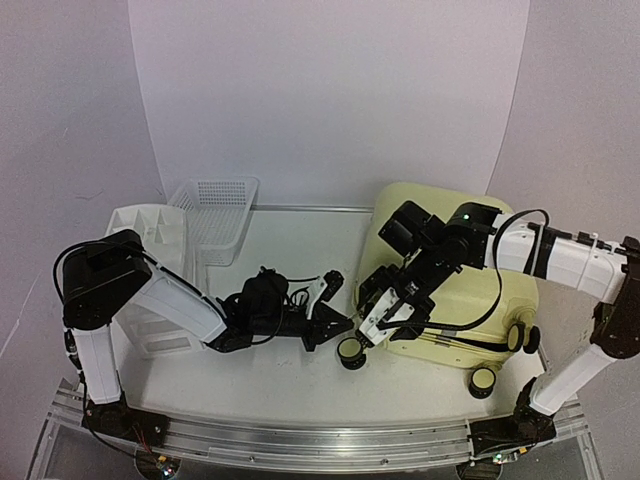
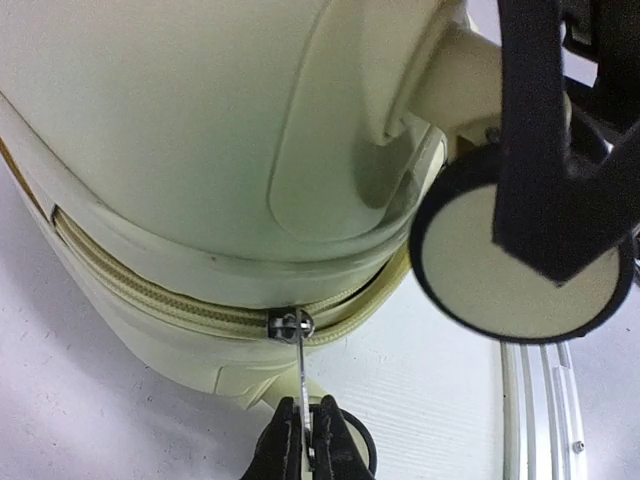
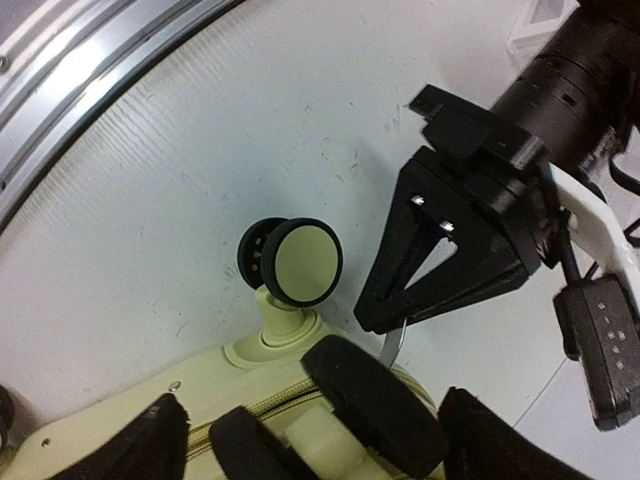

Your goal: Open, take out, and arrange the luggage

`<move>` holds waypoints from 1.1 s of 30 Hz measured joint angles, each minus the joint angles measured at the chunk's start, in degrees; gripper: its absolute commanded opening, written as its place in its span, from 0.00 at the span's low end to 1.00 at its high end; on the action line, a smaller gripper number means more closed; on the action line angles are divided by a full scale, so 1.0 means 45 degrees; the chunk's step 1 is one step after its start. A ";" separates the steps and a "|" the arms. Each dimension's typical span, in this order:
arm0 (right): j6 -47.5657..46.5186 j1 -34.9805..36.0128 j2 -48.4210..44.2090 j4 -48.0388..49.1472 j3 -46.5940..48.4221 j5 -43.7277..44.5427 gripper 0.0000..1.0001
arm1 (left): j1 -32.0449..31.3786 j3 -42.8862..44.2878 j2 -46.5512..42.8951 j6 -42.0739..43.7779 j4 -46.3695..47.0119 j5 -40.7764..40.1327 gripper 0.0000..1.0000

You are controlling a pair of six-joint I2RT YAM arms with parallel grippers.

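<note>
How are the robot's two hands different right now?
The left hand is shut, pinching the zipper pull; the right hand is open, gripping nothing. The left hand lies low over the table, reaching in from the side; the right hand hangs over the luggage from above. Both have black fingers and are at the same wheeled corner of the luggage.

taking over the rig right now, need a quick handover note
Left gripper: shut on the zipper pull of the luggage.
Right gripper: open, holding nothing, over the luggage edge close to the left gripper.
Luggage: lying flat on the table, shell closed, zipper shut on one side of the pull, parted on the other.
Done: pull grasped.
Left: run the zipper round, lift the lid, take out and arrange what is inside.
</note>
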 measured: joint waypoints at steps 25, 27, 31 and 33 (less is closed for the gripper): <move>-0.0330 0.0000 0.0495 -0.0267 0.0311 0.0374 0.00 | 0.0403 0.0738 -0.0287 -0.0942 -0.1666 0.0452 0.00; -0.0287 0.0000 0.0495 -0.0262 0.0311 0.0350 0.00 | 0.0325 0.0685 -0.0486 -0.0641 -0.1919 -0.0418 0.00; -0.0267 -0.0029 0.0486 -0.0228 0.0316 0.0185 0.00 | 0.0627 0.0646 -0.0641 -0.0262 -0.2064 -0.2453 0.00; -0.0267 -0.0039 0.0481 -0.0170 0.0330 0.0107 0.00 | 0.0899 0.0704 -0.0641 -0.0083 -0.2142 -0.2701 0.00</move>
